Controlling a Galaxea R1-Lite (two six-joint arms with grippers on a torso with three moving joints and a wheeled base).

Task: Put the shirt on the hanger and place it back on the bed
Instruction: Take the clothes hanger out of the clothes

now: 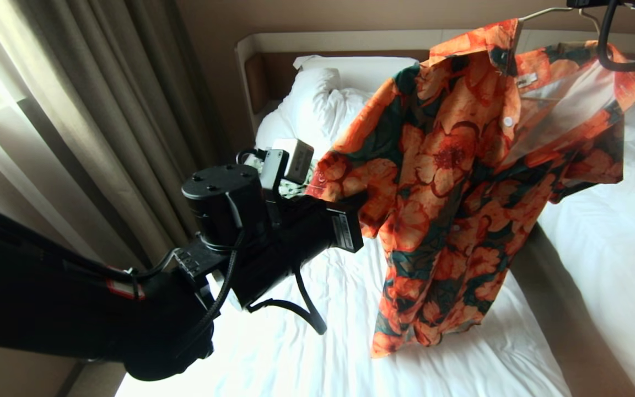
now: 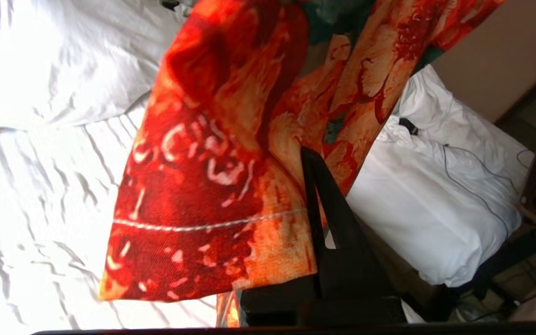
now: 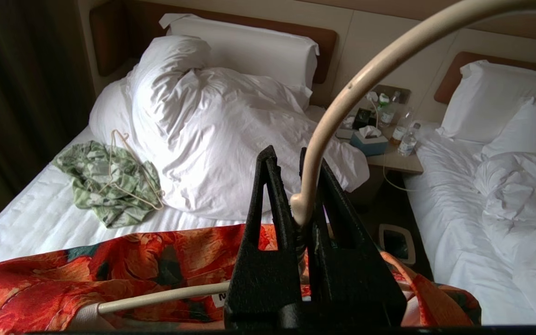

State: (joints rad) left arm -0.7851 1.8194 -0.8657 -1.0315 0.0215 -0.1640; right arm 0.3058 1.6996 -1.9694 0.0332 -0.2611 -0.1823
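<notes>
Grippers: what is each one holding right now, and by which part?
The right gripper is shut on the hanger at the neck, below the hook. The left gripper is shut on the shirt at a sleeve edge.

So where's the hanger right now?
The hanger is held up over the bed by the right gripper, clamped on its neck, with the floral shirt draped on it.
</notes>
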